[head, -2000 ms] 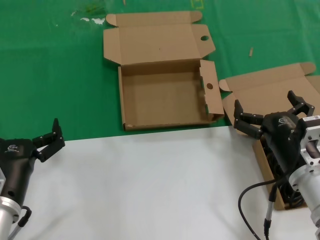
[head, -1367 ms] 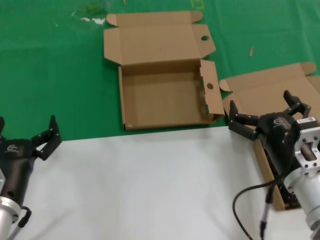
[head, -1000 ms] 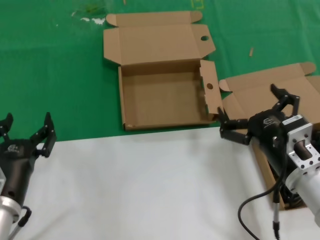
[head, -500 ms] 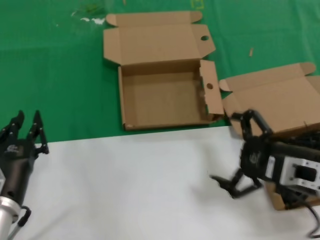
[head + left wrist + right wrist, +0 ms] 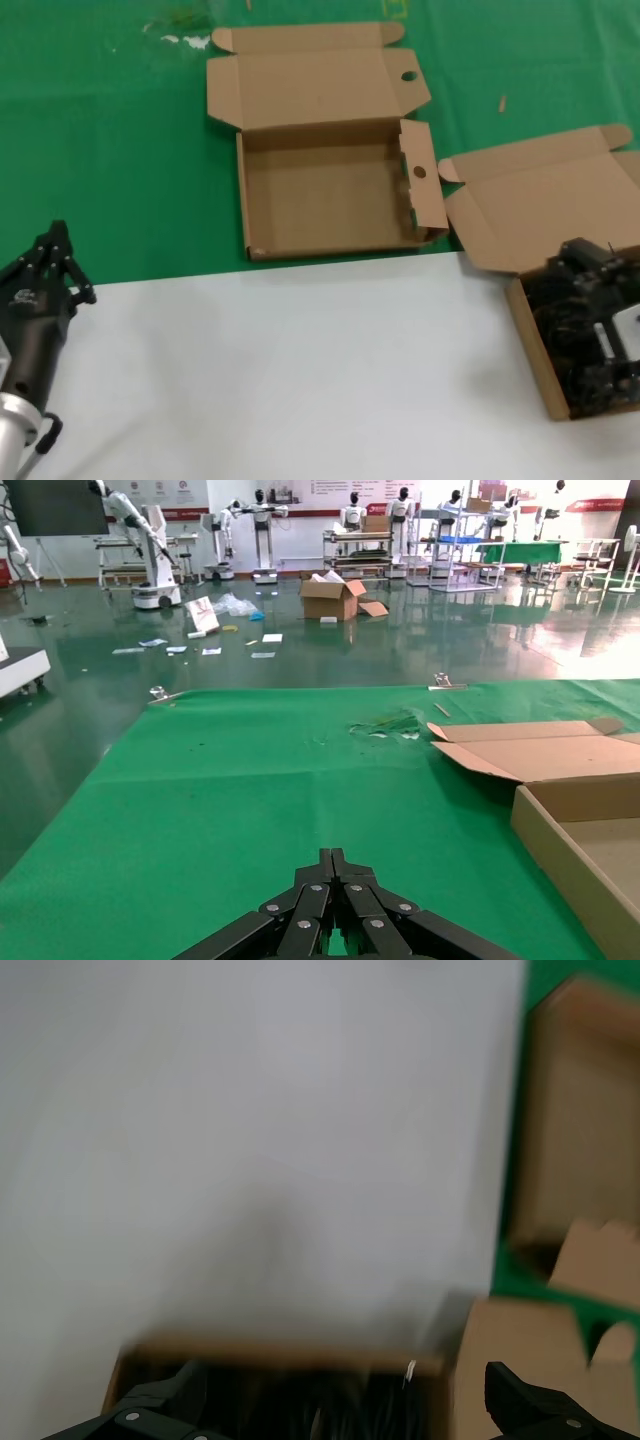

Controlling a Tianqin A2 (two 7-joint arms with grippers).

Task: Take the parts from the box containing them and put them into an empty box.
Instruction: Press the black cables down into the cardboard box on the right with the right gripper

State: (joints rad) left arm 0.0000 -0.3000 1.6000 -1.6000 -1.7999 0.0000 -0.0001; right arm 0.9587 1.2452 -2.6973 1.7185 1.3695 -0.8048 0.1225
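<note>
The bench [image 5: 300, 380] shows a white sheet on its near part and green cloth [image 5: 100, 150] beyond it. The empty box [image 5: 330, 200] sits on the green, lid thrown back away from the robot, one round hole in the lid tab and one in the side flap, nothing inside. Take that box as the landmark. To its right, and nearer the robot, lies the box containing them [image 5: 560, 250], straddling the seam between green and white, its plain lid folded back. Inside it, the parts [image 5: 575, 335] are a dark tangle of black bundled cable filling the tray. The right pincer [image 5: 590, 265] is down over that tray, right on top of the cables; in the right wrist view its fingers [image 5: 150, 1415] stand wide apart, one toward each side of the tray, nothing clamped between them. The left pincer [image 5: 52, 262] waits well to the left of the empty box, at the edge of the white sheet, fingers [image 5: 330, 900] pressed together, holding nothing.
</note>
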